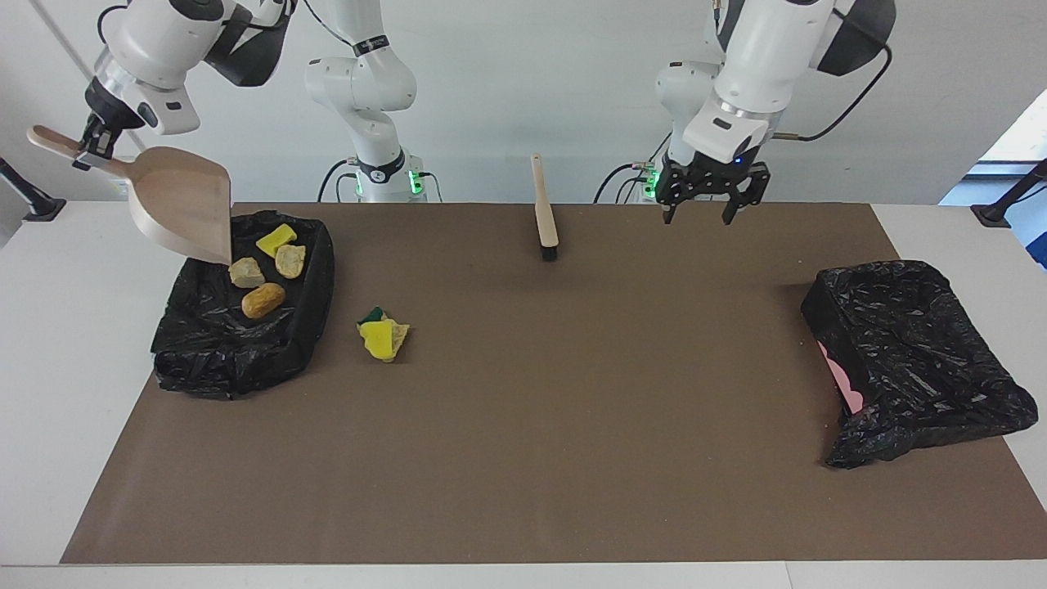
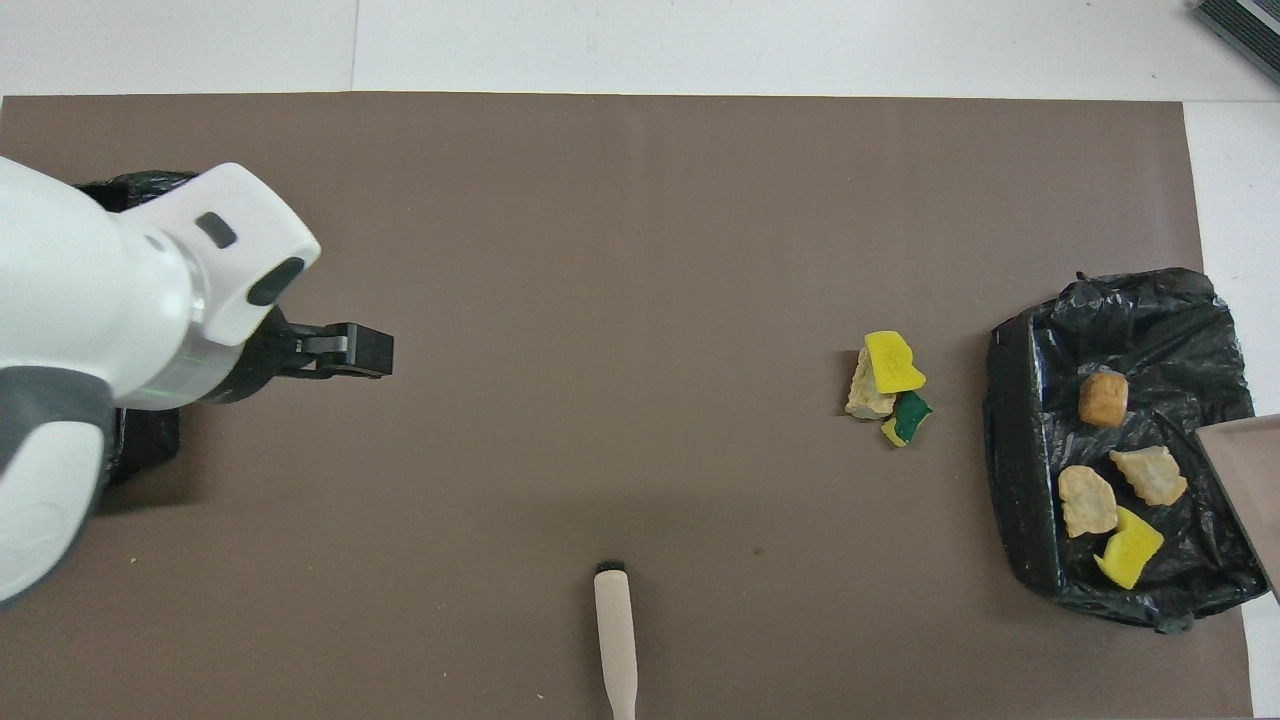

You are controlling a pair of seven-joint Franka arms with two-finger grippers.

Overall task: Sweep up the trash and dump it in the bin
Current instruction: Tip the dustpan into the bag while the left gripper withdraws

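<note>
Facing view: tilting steeply over the bin, a black-bagged box at the right arm's end of the counter, the beige dustpan hangs with its lip down at the bin's edge nearer the robots. The right gripper has its fingers pinching the dustpan's handle. Four pieces of the trash lie inside the bin: one yellow, two pale tan, one orange-brown. A second clump of sponge chunks, yellow, green-backed and tan, lies on the brown mat just beside the bin, toward the left arm's end. The hand brush stands on its dark bristles, farther from the bin toward the left arm's end and nearer the robots, with its handle up. The left gripper hangs above the mat with nothing in it, fingers spread wide, well apart from the bin. A second black-bagged bin sits at the left arm's end.

Overhead view: the bin holds the same four pieces; one corner of the dustpan shows over its rim. The loose clump lies beside the bin, and the brush is nearer the robots. The left gripper appears over the mat, with the left arm covering most of the second bin.
</note>
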